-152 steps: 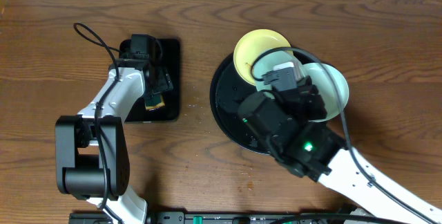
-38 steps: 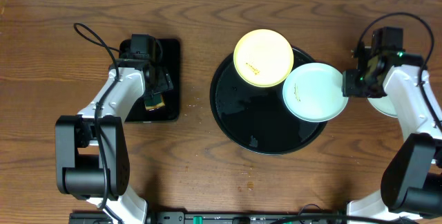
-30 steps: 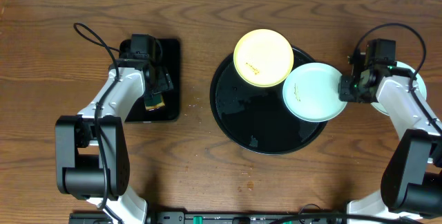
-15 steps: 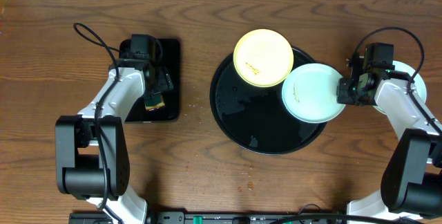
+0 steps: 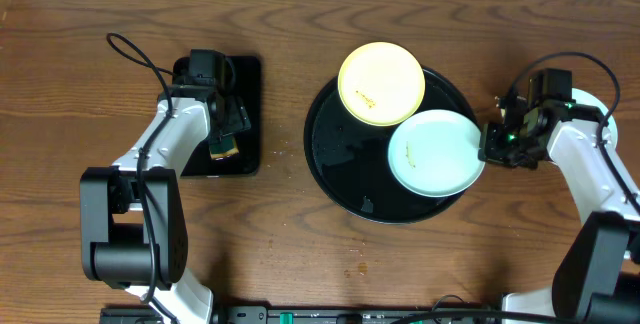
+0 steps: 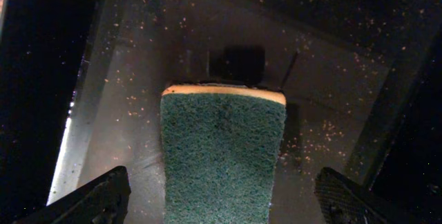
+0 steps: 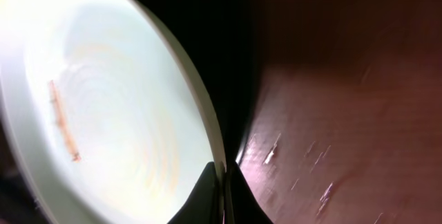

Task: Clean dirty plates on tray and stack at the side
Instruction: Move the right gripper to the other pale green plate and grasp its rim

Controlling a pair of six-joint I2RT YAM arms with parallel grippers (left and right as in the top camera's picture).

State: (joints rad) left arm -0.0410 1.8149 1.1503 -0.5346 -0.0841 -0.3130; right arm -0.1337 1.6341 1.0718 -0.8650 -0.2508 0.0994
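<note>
The round black tray [image 5: 335, 164] holds a pale yellow plate [image 5: 380, 83] at its far rim and a mint-white plate [image 5: 433, 153] right of centre, both with a brown streak. My right gripper [image 5: 487, 146] is shut on the mint plate's right rim. In the right wrist view its fingertips [image 7: 222, 189] pinch the plate's edge [image 7: 103, 113]. A sliver of another pale plate [image 5: 598, 101] shows on the tabletop behind my right arm. My left gripper [image 5: 222, 132] hangs open over a green sponge [image 6: 223, 148].
The sponge lies in a small rectangular black tray [image 5: 245, 84] at the left, speckled with crumbs [image 6: 138, 79]. Bare wood tabletop [image 5: 300, 264] surrounds both trays, with a few crumbs near the front [image 5: 358, 247].
My right gripper closed on the mint plate's rim and pushed it left and toward the front, further onto the round tray. The left arm has not moved.
</note>
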